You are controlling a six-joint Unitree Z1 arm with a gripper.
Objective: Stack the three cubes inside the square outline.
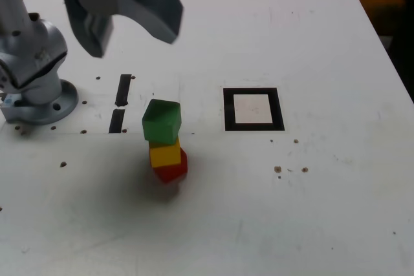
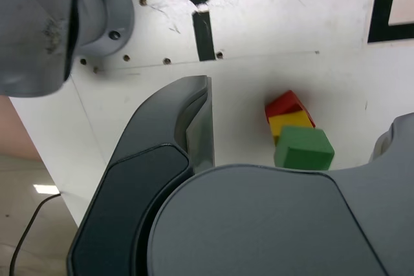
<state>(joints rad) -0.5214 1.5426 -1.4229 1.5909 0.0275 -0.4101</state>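
Green cube [image 1: 162,121] on yellow cube [image 1: 165,154] on red cube [image 1: 173,169], stacked outside square outline [image 1: 253,109], toward exterior view's left. Gripper [image 1: 119,14] above, jaws wide, empty.

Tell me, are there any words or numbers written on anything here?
None. No word, number or label shows in either view.
The table has only marks: a black square outline and two short black bars.
The green cube, yellow cube and red cube are plain.
The tool bears no writing.
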